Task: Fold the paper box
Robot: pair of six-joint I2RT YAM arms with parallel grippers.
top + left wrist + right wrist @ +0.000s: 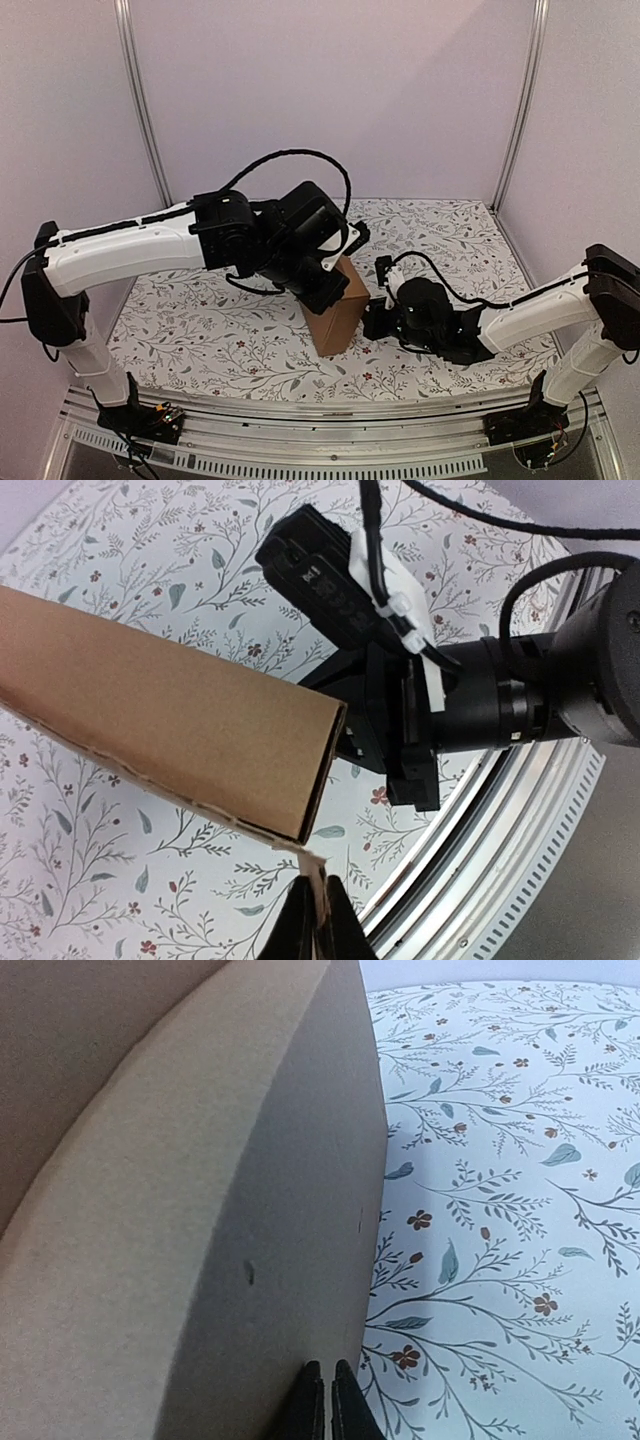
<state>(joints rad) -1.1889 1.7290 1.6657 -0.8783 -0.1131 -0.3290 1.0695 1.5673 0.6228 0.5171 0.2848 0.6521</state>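
Pinched the presumably light, crease-prone paper box (335, 305) by its flap edge with left gripper (315, 915), with right gripper (327, 1372) shut empty alongside.

left arm (120, 250) stretched inward, left tool (316, 912) pinched shut, right tool (326, 1380) seemingly shut too

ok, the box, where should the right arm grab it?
Probably the thin cardboard edge at the right end of the box, coming from the right with the fingers straddling that wall. The flat faces look too broad to span, and the left fingers pinch a tab at that end's lower corner. The right fingers are shut, so they'd open first.
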